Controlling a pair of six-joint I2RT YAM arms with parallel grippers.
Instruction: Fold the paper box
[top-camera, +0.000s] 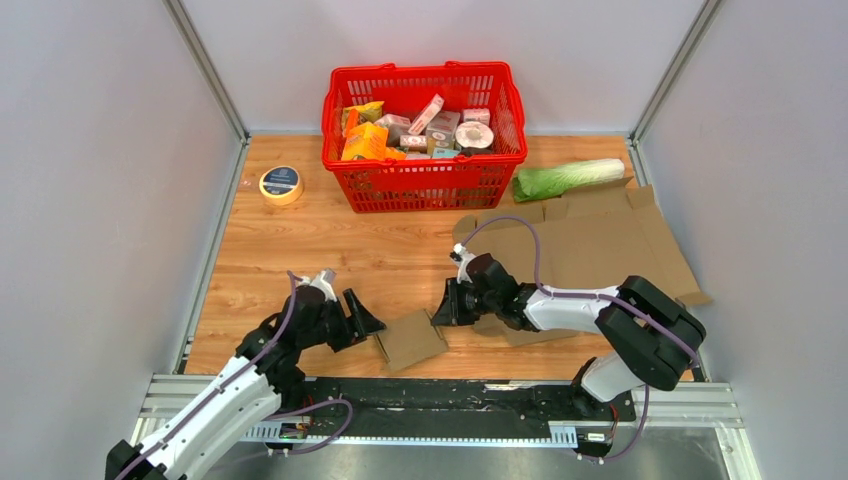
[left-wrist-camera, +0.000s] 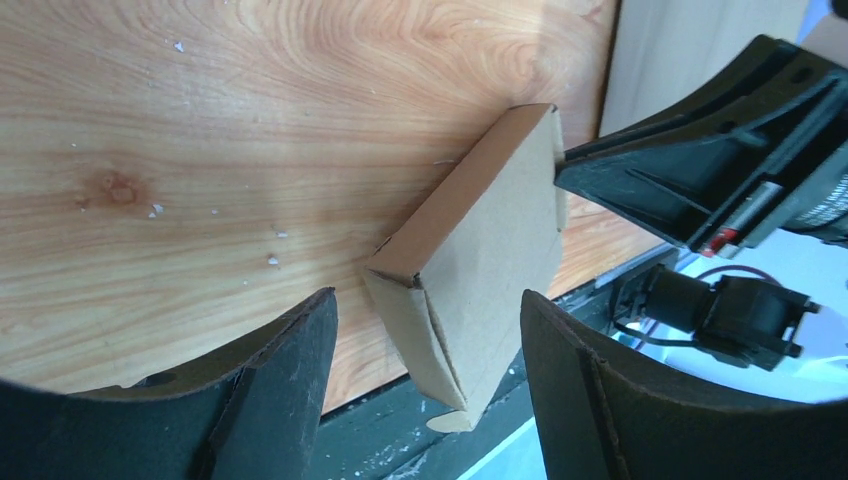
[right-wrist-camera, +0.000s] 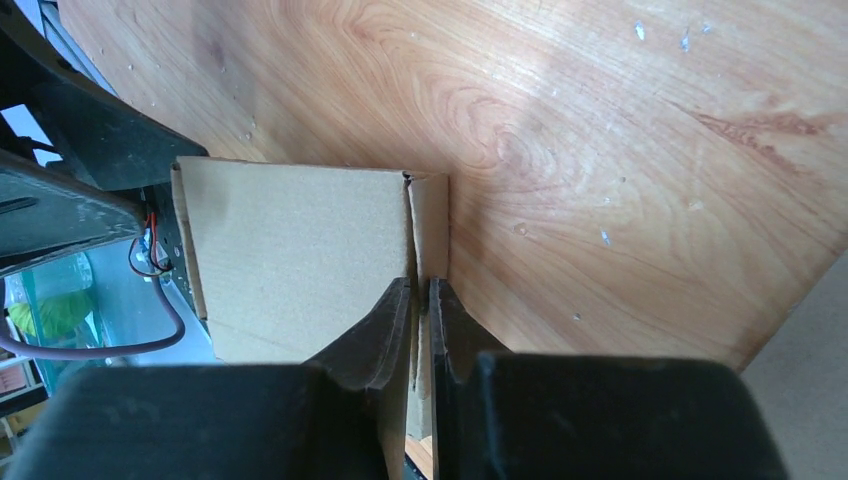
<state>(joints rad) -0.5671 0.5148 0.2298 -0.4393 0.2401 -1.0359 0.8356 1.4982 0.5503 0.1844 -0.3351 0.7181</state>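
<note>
Top external shows the table (top-camera: 300, 260) with the box (top-camera: 410, 341) at its near edge, its right wall pinched in the right gripper (top-camera: 443, 306), its left end facing the wide-open, empty left gripper (top-camera: 364, 323).

I count two pieces of cardboard on the wooden tabletop (top-camera: 380, 240): one small brown cardboard box (top-camera: 410, 340) and one large flattened brown cardboard sheet (top-camera: 600, 245). There's one red plastic shopping basket (top-camera: 430, 185); its grocery packets (top-camera: 365, 142) are too jumbled for me to number. One round yellow tape roll (top-camera: 281, 185), one long green leafy cabbage (top-camera: 567, 178). Two grippers: left gripper (top-camera: 372, 322), right gripper (top-camera: 440, 308).
</note>
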